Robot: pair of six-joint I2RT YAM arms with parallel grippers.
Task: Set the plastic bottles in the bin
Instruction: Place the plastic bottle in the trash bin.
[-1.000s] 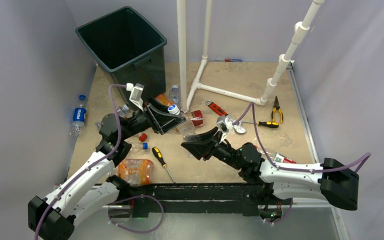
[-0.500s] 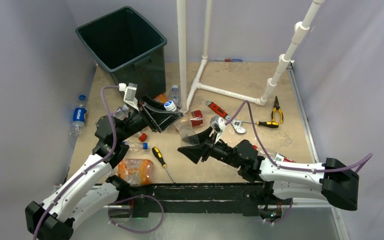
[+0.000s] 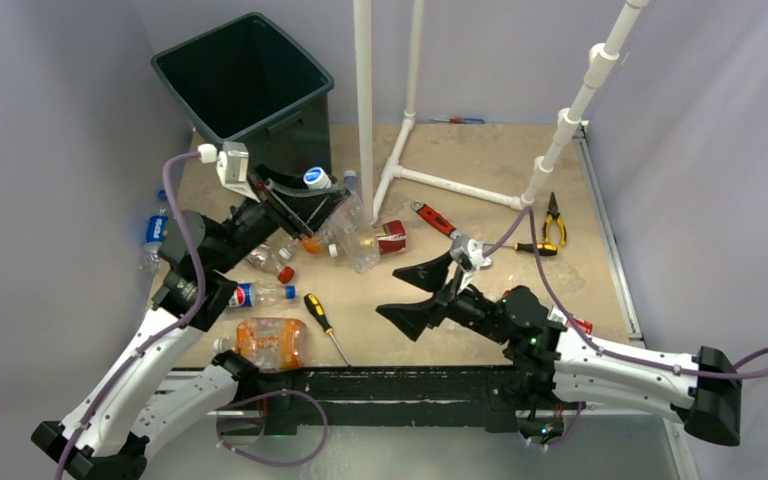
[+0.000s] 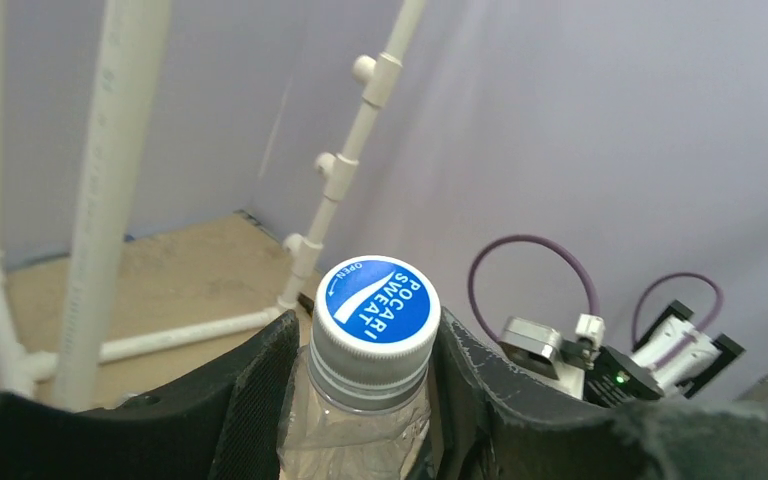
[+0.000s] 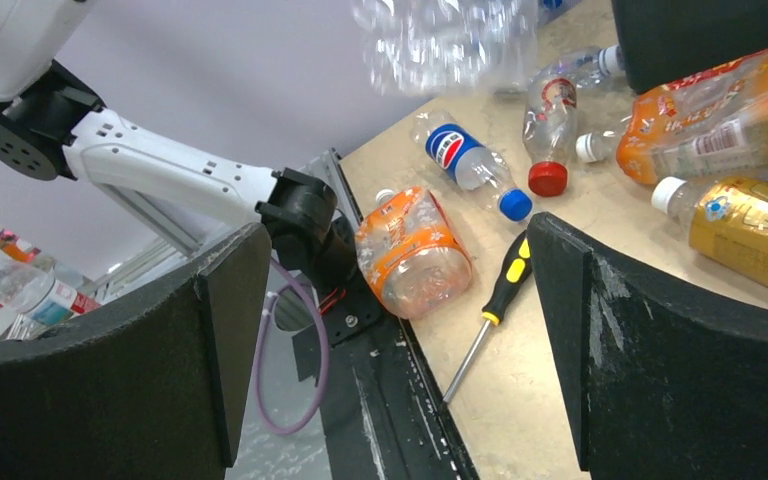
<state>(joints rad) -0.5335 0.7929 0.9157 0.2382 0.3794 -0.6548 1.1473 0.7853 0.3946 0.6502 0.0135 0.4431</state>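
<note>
The clear bottle [image 3: 345, 232] with the blue-and-white cap [image 4: 376, 305] is up off the table, its neck pinched between the fingers of the left gripper [image 3: 305, 197]. In the left wrist view the two black pads press against the neck just under the cap, which reads POCARI SWEAT. The bottle hangs beside the near corner of the bin [image 3: 294, 47], outside it and not over the opening. No bottle shows inside the bin, though part of its floor is hidden from the top camera.

The other bottles lie on the tan table [image 3: 480, 160]. A Pepsi bottle [image 3: 260, 294] rests near the left arm, and a crushed orange bottle [image 3: 272, 342] lies just nearer the front edge. A red-capped bottle [image 5: 550, 120] lies under the left gripper, and a red-labelled bottle [image 3: 390, 238] sits by the foot of the white pipe frame [image 3: 363, 100]. One blue-labelled bottle [image 3: 157, 232] sits far left, at the table's edge.

The right gripper [image 3: 408, 295] hovers well above the middle of the table with its jaws spread wide — nothing is between them. Its camera looks down past the fingers at the orange bottle and a black-and-yellow screwdriver [image 5: 495, 300].

Further right lie a red wrench [image 3: 435, 218], a second screwdriver [image 3: 530, 248] and pliers [image 3: 554, 215] — well apart from the bottles.
</note>
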